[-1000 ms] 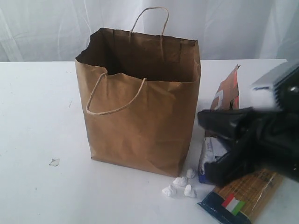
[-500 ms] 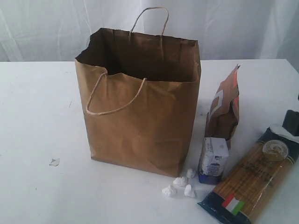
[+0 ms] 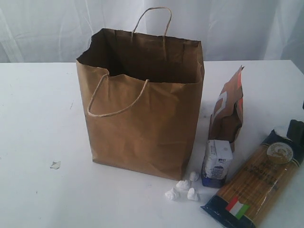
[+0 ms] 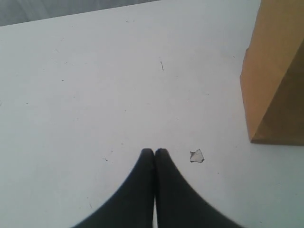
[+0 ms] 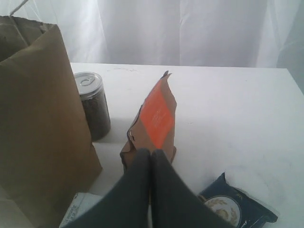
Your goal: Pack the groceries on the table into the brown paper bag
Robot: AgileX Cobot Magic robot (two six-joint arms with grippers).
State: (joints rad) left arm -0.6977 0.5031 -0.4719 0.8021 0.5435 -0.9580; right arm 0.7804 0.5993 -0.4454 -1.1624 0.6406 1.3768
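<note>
Brown paper bag (image 3: 142, 123) agape, pouch (image 3: 228, 109) just beside

The left gripper (image 4: 154, 152) has two jaws of plain black with a smooth, matte surface. Each jaw is broad on the side near the camera and becomes narrow toward a small rounded tip. Only a thin straight line separates the pair. The right gripper (image 5: 151, 152) has jaws of the same tapered form. Here they look dark grey-black, a little lighter along the outer edges, again with rounded tips.
</note>
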